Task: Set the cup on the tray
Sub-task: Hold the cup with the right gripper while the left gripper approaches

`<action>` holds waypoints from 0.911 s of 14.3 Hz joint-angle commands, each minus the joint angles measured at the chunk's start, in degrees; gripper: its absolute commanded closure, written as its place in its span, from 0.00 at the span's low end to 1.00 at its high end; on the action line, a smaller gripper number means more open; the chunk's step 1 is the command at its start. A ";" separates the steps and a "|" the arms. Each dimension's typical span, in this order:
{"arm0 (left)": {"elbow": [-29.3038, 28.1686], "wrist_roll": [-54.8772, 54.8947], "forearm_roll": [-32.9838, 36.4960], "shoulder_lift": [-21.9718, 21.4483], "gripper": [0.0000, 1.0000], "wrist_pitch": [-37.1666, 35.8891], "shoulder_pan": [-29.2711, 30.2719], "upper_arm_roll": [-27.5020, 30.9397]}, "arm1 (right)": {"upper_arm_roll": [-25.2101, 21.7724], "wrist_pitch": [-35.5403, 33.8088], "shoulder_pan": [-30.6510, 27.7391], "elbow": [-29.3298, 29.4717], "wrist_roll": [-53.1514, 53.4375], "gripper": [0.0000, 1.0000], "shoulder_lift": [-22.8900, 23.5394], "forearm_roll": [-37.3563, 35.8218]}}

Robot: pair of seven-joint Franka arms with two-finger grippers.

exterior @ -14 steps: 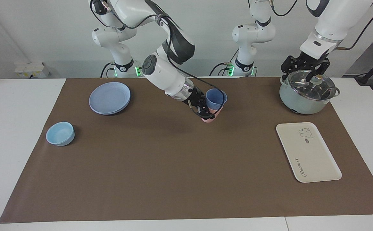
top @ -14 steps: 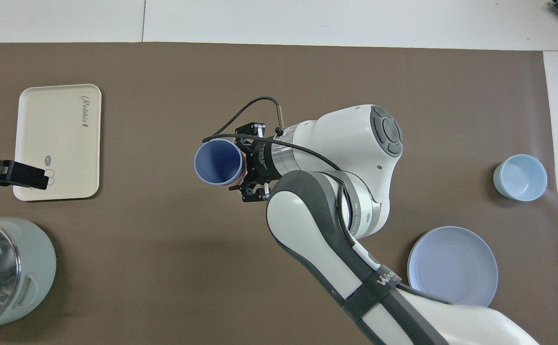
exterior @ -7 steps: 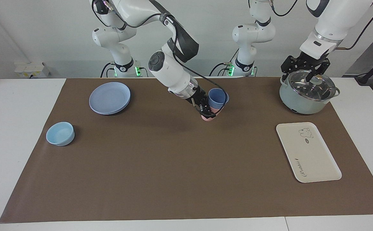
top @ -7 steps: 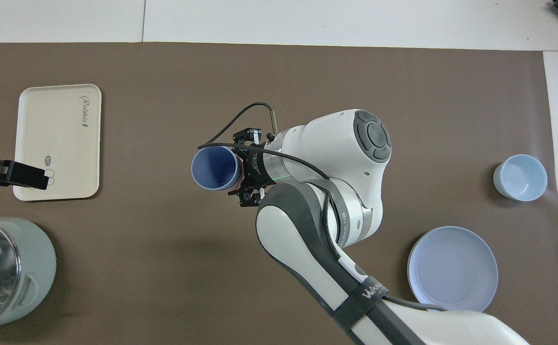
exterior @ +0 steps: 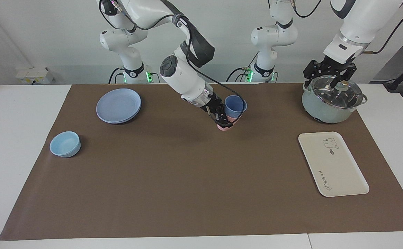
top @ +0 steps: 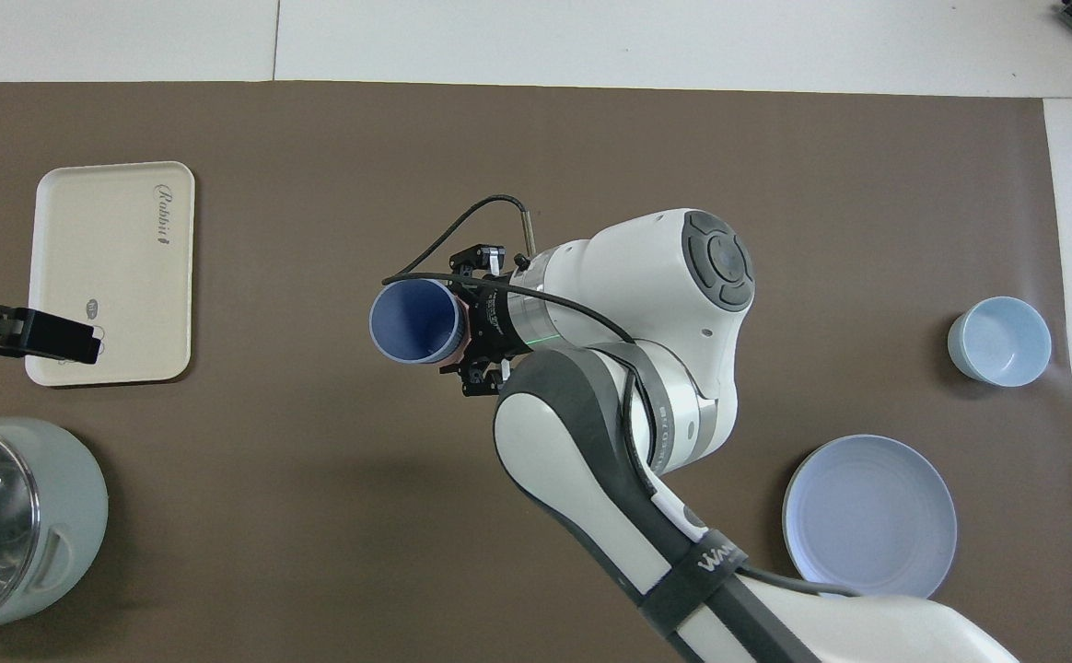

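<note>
The periwinkle-blue cup (exterior: 235, 104) sits nested in a salmon-pink tumbler (exterior: 224, 126), and the stack is tilted, mouth toward the left arm's end. My right gripper (exterior: 226, 119) is shut on the stack at mid-table, its pink base well above the mat. In the overhead view the cup's mouth (top: 414, 322) shows beside the right gripper (top: 462, 324). The cream-white tray (exterior: 333, 164) lies bare at the left arm's end and also shows in the overhead view (top: 112, 239). My left gripper (exterior: 330, 77) waits high up by the tray.
A grey-green pot (exterior: 331, 100) with a glass lid stands nearer to the robots than the tray. A round blue plate (exterior: 118, 105) and a low light-blue bowl (exterior: 65, 144) lie toward the right arm's end. A brown mat (exterior: 187, 180) covers the table.
The right arm's elbow and wrist have risen and turned a little, and the cup stack has shifted slightly. In the last half second almost nothing moved. The left arm has stayed still.
</note>
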 commanded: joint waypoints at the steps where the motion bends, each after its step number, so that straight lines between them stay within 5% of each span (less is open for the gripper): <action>1: -0.74 -5.64 -2.23 -0.95 0.00 1.85 -2.51 -0.42 | 0.01 0.76 -0.05 -0.79 1.69 1.00 -1.04 -1.38; 4: -0.30 -19.70 -8.99 -0.51 0.00 5.53 -4.71 -0.59 | 0.01 0.76 -0.05 -0.79 1.69 1.00 -1.04 -1.38; 7: -5.37 -31.22 -13.14 -1.38 0.00 19.12 -9.10 -0.59 | -0.07 0.76 -0.22 -0.79 1.60 1.00 -0.95 -1.47; 10: -13.38 -33.01 -13.58 -4.11 0.03 28.73 -12.02 -0.68 | 0.01 0.76 -0.57 -0.88 1.42 1.00 -0.95 -1.38; 13: -15.41 -33.28 -16.13 -3.06 0.12 34.54 -13.94 -0.68 | -0.07 0.85 -0.66 -0.88 1.33 1.00 -0.95 -1.47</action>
